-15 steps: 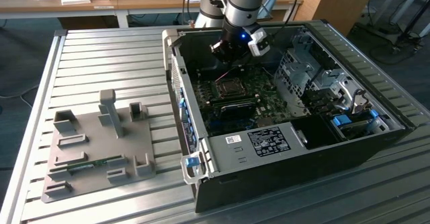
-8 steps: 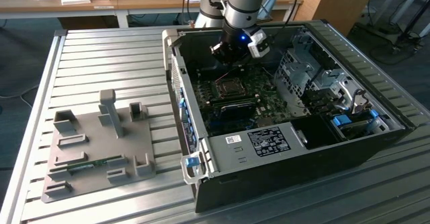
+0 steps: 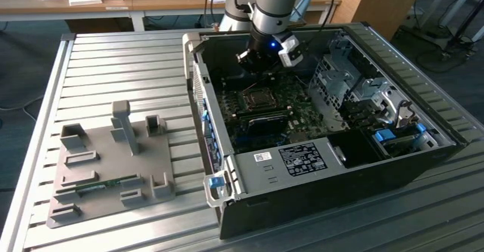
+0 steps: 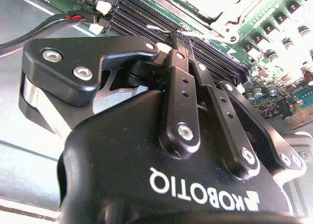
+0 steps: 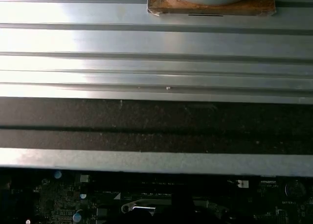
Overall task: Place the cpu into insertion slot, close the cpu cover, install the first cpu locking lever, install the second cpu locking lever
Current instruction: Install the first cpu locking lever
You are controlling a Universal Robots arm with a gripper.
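Now my gripper (image 3: 255, 69) hangs inside the case, fingers (image 4: 182, 87) pressed together, beside the socket where the cpu (image 3: 261, 99) lies, the cpu cover (image 4: 226, 22) seemingly down. I judge this the lever stage; that thin wire calls for fine aim.

Lighting in the exterior view was even and diffuse, with soft shadows inside the computer case (image 3: 325, 150). In the second wrist view, the motherboard (image 4: 274, 33) was overexposed to white glare, and the near gripper body was slightly soft. In the first wrist view, the ribbed metal table (image 5: 156, 43) reflected bright bands; the board below lay dim.
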